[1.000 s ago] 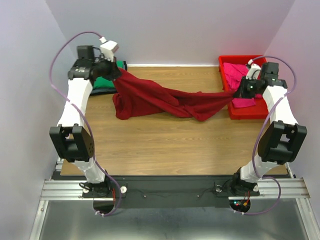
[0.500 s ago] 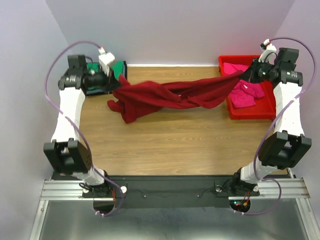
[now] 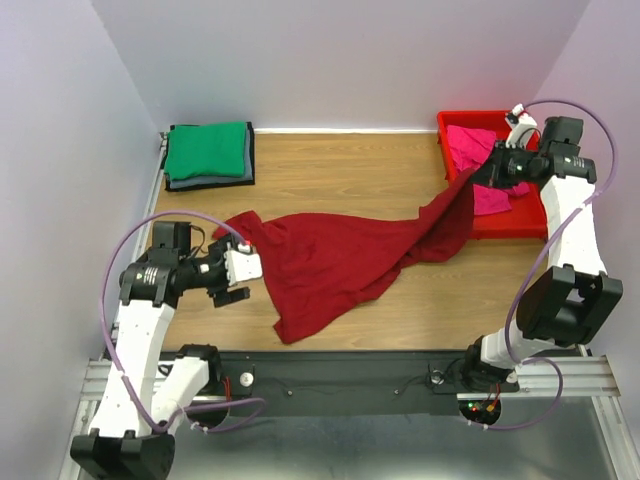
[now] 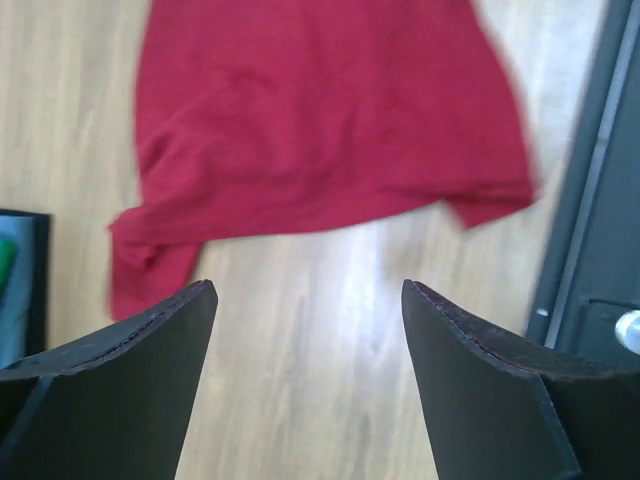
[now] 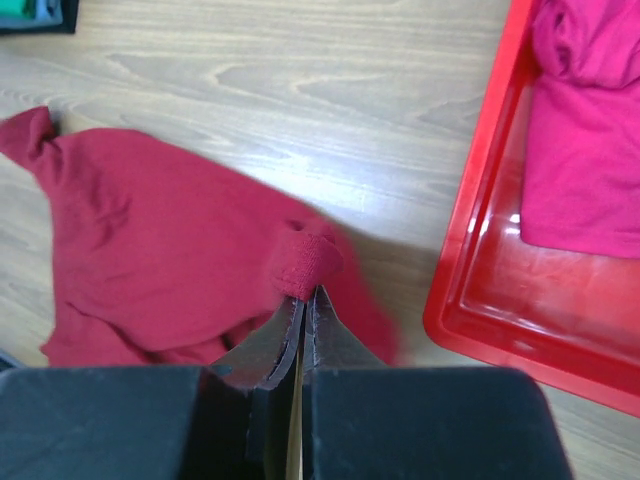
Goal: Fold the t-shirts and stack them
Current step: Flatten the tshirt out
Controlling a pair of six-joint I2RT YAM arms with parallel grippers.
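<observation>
The dark red t-shirt (image 3: pixel 330 260) lies spread across the middle of the table, one corner lifted toward the tray. My right gripper (image 3: pixel 492 176) is shut on that corner, and the right wrist view shows a fold of the dark red t-shirt (image 5: pixel 150 240) pinched at my right gripper (image 5: pixel 305 295). My left gripper (image 3: pixel 236 277) hovers open by the shirt's left edge with nothing between its fingers (image 4: pixel 150 340); the dark red t-shirt (image 4: pixel 320 130) lies ahead of them. A folded green t-shirt (image 3: pixel 207 150) rests on a dark grey one (image 3: pixel 210 181) at the back left. The pink t-shirt (image 3: pixel 468 148) sits in the tray.
The red plastic tray (image 3: pixel 500 226) stands at the back right, and its rim (image 5: pixel 480 300) shows right beside the held corner. The black rail (image 3: pixel 330 365) runs along the table's near edge, close to the shirt's lowest hem.
My left gripper opened, let go of the dark red t-shirt and swung from the back left to the near left. The shirt dropped and spread flat. The right gripper keeps its grip.
</observation>
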